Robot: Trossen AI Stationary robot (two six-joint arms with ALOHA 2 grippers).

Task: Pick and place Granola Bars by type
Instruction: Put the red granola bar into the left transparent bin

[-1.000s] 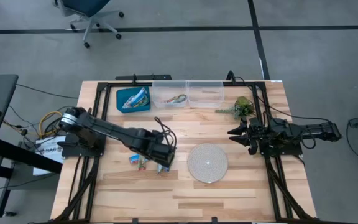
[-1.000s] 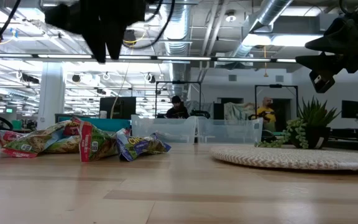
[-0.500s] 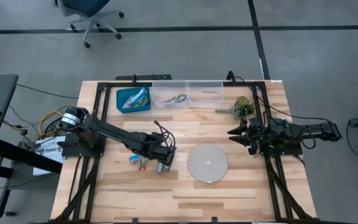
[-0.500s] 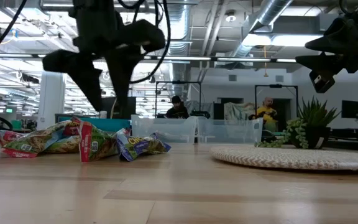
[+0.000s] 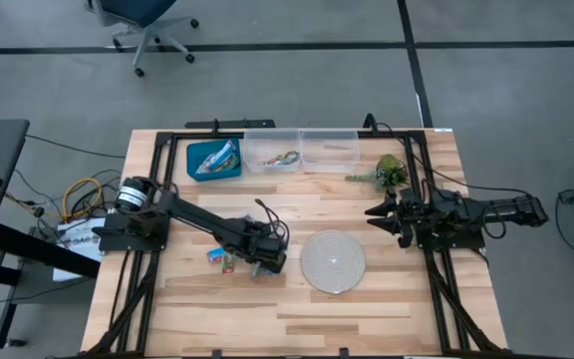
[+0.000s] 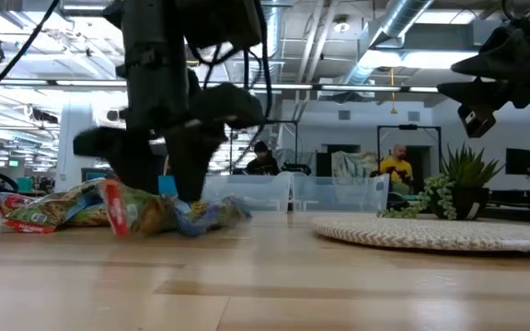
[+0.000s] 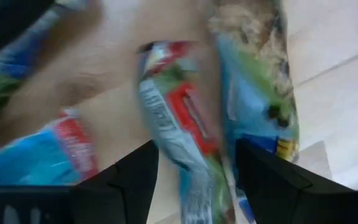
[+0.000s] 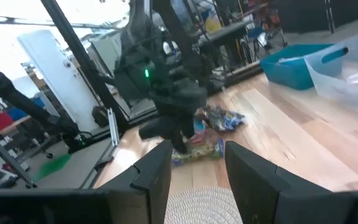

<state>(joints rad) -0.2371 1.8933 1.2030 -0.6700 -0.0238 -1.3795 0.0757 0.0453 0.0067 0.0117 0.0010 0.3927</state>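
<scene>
left claw [image 5: 263,265]: fingers apart, directly over Granola Bars [image 7: 179,130] | bar's long axis between fingers | right claw [image 5: 379,212]: far away, part open

1. Your left gripper [image 5: 263,265] covers part of the Granola Bars [image 5: 223,259] in the high view, so you cannot count the pile or see which bar lies under it.
2. In the low view that gripper and the bars [image 6: 127,210] beneath it are smeared by motion; contact cannot be judged.
3. The left wrist view shows the wrappers [image 7: 185,130] blurred, their print unreadable, and cut off at the edges.
4. The contents of the blue bin [image 5: 212,158] and the clear bin [image 5: 273,150] are too small for you to sort by type.
5. The right gripper [image 6: 486,78] is cropped at the low view's edge.
</scene>
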